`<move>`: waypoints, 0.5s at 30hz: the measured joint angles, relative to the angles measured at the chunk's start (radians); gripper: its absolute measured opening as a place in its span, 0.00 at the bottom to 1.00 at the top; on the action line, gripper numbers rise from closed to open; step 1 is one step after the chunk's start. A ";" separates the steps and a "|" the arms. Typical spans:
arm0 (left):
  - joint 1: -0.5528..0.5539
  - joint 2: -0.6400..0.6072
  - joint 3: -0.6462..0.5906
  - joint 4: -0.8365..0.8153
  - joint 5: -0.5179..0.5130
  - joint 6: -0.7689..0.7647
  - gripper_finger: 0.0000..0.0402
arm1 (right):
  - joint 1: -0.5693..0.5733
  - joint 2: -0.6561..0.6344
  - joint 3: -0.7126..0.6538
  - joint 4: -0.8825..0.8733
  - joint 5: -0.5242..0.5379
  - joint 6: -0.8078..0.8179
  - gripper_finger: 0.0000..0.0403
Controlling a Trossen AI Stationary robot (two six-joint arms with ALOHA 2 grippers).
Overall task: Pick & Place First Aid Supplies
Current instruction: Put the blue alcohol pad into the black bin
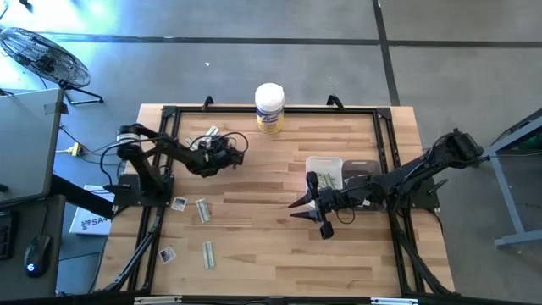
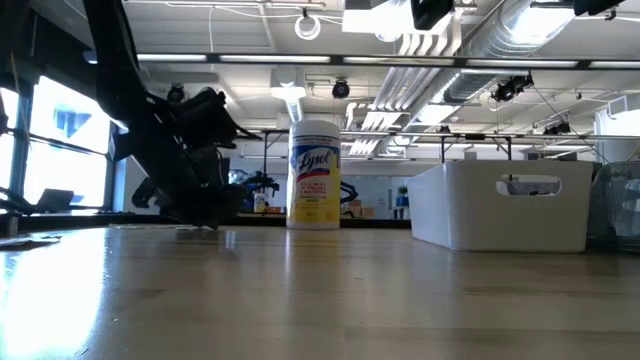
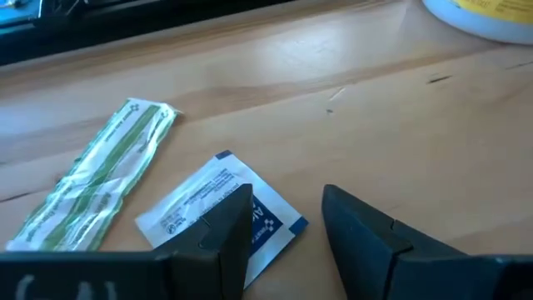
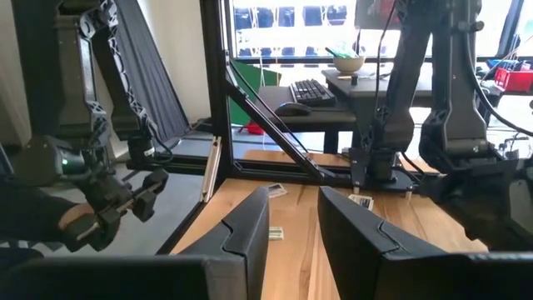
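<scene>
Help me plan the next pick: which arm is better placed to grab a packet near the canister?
Left. The left claw is open, low over a white-and-blue packet beside a green strip. The right claw hovers mid-table by the bin.

Table layout, high view

Canister (image 1: 270, 107) top centre at table (image 1: 271, 246) edge; bin (image 1: 324, 172) right of centre; packets: two upper left near left gripper (image 1: 240, 146), four lower left (image 1: 203, 209); right gripper (image 1: 298, 208) centre, below bin.
</scene>
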 joint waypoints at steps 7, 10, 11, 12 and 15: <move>-0.003 0.051 0.003 0.025 -0.031 -0.004 0.37 | 0.000 0.000 0.000 0.000 0.000 0.004 0.25; -0.003 0.053 0.003 0.021 -0.030 -0.004 0.36 | 0.000 0.000 0.000 0.000 0.000 0.004 0.25; -0.003 0.053 0.003 0.020 -0.031 -0.004 0.36 | 0.000 0.000 0.000 0.000 0.000 0.004 0.25; -0.003 0.054 0.003 0.019 -0.031 -0.004 0.36 | 0.000 0.000 0.000 0.000 0.000 0.004 0.25; -0.003 0.054 0.003 0.013 -0.027 -0.010 0.31 | 0.000 0.000 0.000 0.000 0.000 0.004 0.25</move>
